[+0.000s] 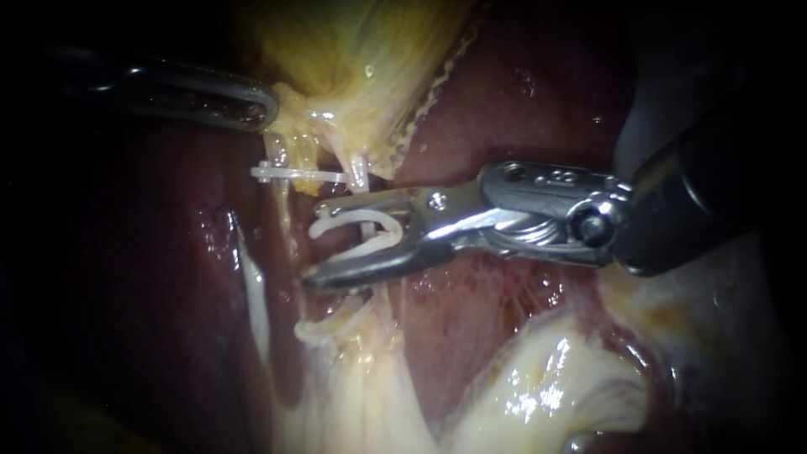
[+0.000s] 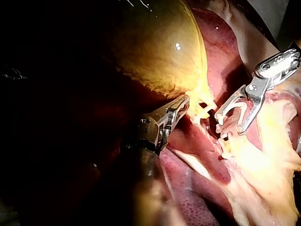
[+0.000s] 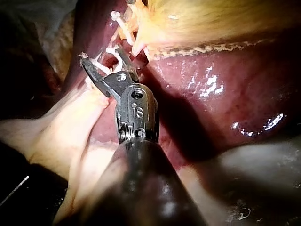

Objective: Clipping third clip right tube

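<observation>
My right instrument (image 1: pixel 313 244) reaches in from the right, its jaws wide apart and holding an open white clip (image 1: pixel 357 235) between them. The jaws straddle the line of a pale tube (image 1: pixel 360 172) that runs down from the yellow gallbladder (image 1: pixel 353 50). Whether the tube lies inside the clip is hidden. A closed white clip (image 1: pixel 294 174) sits just above the jaws, and another whitish clip (image 1: pixel 324 328) lies below them. My left instrument (image 1: pixel 269 105) grips the gallbladder's neck at upper left. The left wrist view shows the left instrument (image 2: pixel 184 101) and the right instrument (image 2: pixel 230 123).
Dark red liver (image 1: pixel 521 92) lies behind and to the right of the tube. Pale glistening fatty tissue (image 1: pixel 546 387) fills the lower right. In the right wrist view my right instrument (image 3: pixel 99 52) points at the tube, with the liver (image 3: pixel 225 94) beside it.
</observation>
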You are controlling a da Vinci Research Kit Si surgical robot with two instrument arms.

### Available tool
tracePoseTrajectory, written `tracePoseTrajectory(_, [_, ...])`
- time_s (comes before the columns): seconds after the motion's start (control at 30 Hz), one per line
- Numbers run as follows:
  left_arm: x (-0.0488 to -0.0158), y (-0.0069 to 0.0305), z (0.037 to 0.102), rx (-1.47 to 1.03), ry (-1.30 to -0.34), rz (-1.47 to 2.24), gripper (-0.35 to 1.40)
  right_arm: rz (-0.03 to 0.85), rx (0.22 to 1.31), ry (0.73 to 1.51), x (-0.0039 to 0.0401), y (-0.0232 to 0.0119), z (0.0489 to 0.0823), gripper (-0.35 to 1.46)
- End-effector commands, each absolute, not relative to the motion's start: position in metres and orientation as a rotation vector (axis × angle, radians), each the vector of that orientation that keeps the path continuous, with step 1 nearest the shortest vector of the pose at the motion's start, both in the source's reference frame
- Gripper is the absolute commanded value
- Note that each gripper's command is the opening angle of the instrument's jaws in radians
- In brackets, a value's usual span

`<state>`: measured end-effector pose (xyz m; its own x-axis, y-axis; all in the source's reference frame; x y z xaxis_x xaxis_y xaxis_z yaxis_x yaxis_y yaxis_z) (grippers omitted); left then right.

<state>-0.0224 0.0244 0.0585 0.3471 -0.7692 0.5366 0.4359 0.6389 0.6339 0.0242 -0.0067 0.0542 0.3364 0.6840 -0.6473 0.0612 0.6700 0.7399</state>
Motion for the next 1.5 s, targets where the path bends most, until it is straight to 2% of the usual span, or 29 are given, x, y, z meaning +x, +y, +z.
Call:
tracePoseTrajectory(0.03, [-0.0223,0.0244,0.0585,0.418,-0.921,-0.81,-0.35,0.459,0.766,1.176,0.0238,-0.0067,0.054,0.5])
tracePoseTrajectory(0.4, [-0.0222,0.0244,0.0586,0.418,-0.92,-0.817,-0.35,0.449,0.799,1.177,0.0198,-0.0051,0.0532,0.5])
tracePoseTrajectory(0.73, [-0.022,0.0244,0.0586,0.419,-0.92,-0.816,-0.35,0.489,0.833,1.154,0.0193,-0.0037,0.0572,0.5])
tracePoseTrajectory(1.0, [-0.022,0.0244,0.0586,0.419,-0.92,-0.816,-0.35,0.532,0.901,1.128,0.0211,-0.0041,0.0612,0.5])
tracePoseTrajectory(1.23, [-0.022,0.0244,0.0587,0.419,-0.92,-0.816,-0.35,0.562,1.003,1.201,0.0244,-0.005,0.0627,0.5])
tracePoseTrajectory(1.5, [-0.022,0.0245,0.0588,0.419,-0.92,-0.816,-0.35,0.561,1.109,1.32,0.0256,-0.005,0.0618,0.49])
